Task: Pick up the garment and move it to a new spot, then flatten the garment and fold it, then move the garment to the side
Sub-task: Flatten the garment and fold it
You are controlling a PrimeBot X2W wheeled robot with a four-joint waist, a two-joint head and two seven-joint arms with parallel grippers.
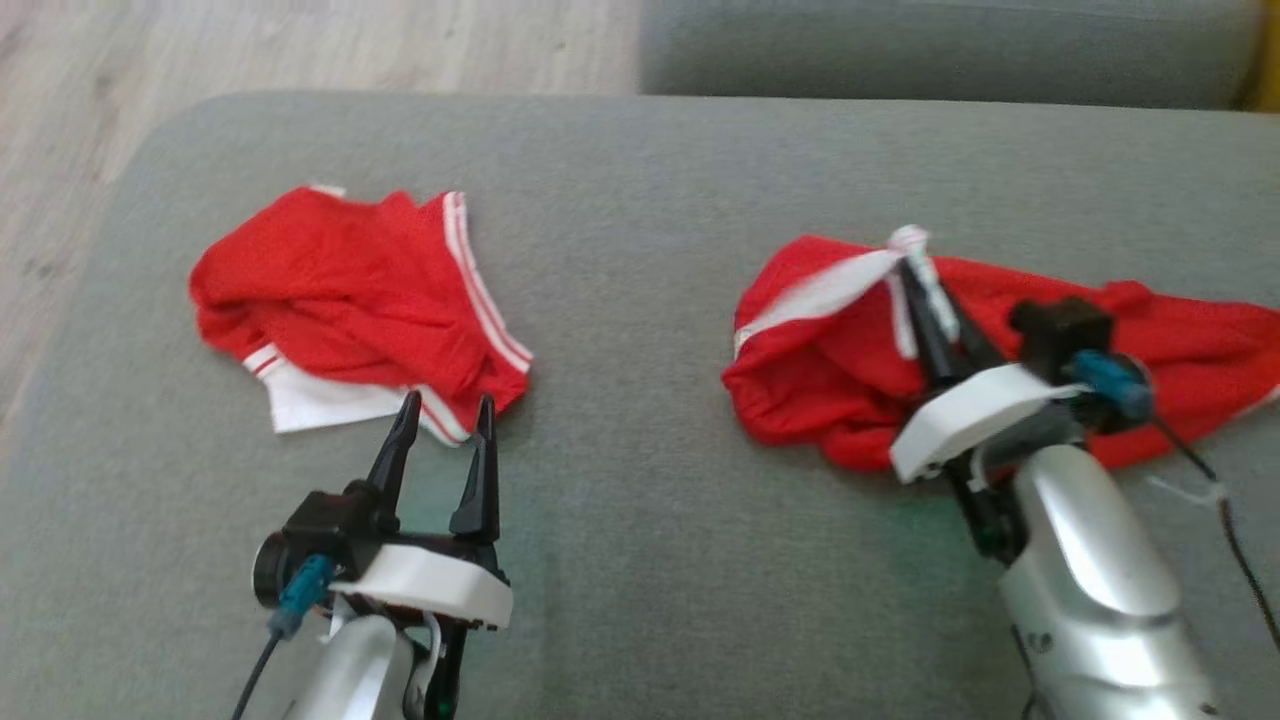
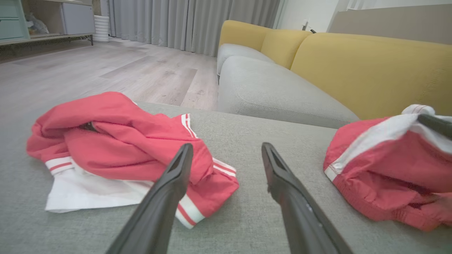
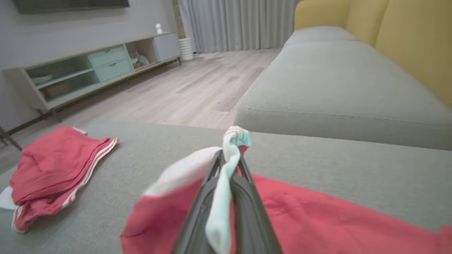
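Head view: your grey cushion (image 1: 630, 250) ends at its left edge, with wood floor (image 1: 60, 150) beyond. Spare red shorts (image 1: 340, 290) lie crumpled near that edge. The left gripper (image 1: 448, 403) hovers just before them, jaws spread and empty. You have bare cushion mid-way. The right gripper (image 1: 912, 268) is clamped on the white band of the red garment (image 1: 820, 370), at right.

On the ottoman (image 1: 640, 300) the left garment (image 1: 340, 290) and the right garment (image 1: 830, 380) lie well apart. Behind the ottoman stands the sofa (image 1: 940, 50); the floor (image 1: 300, 50) lies beyond its left edge.
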